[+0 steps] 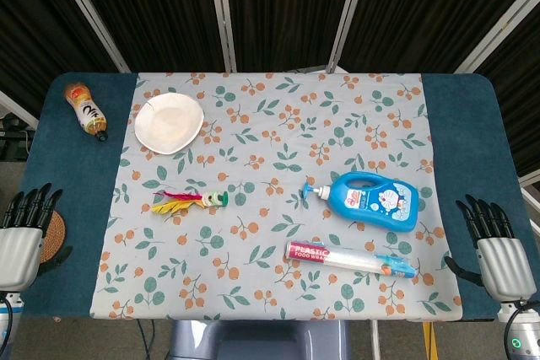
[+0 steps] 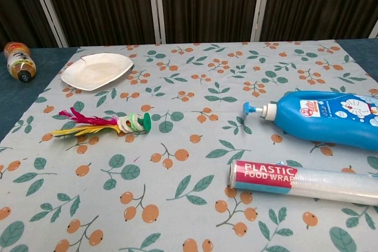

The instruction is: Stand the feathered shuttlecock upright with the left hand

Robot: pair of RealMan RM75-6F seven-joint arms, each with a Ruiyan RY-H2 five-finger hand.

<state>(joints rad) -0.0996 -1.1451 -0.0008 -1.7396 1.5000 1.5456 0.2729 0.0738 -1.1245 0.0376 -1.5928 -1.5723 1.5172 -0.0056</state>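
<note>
The feathered shuttlecock [image 1: 191, 201] lies on its side on the patterned cloth, left of centre, red and yellow feathers pointing left and its green and white disc base to the right; the chest view shows the shuttlecock [image 2: 103, 124] the same way. My left hand [image 1: 24, 227] hovers above the table's left edge, fingers straight and apart, holding nothing, well left of the shuttlecock. At the right edge my right hand [image 1: 496, 242] is also open and holds nothing. Neither hand appears in the chest view.
A white plate [image 1: 169, 123] sits at the back left. A brown bottle [image 1: 88, 110] lies at the far left corner. A blue pump bottle [image 1: 371, 200] and a plastic wrap roll [image 1: 348, 258] lie at the right. A cork coaster [image 1: 56, 236] lies beside my left hand.
</note>
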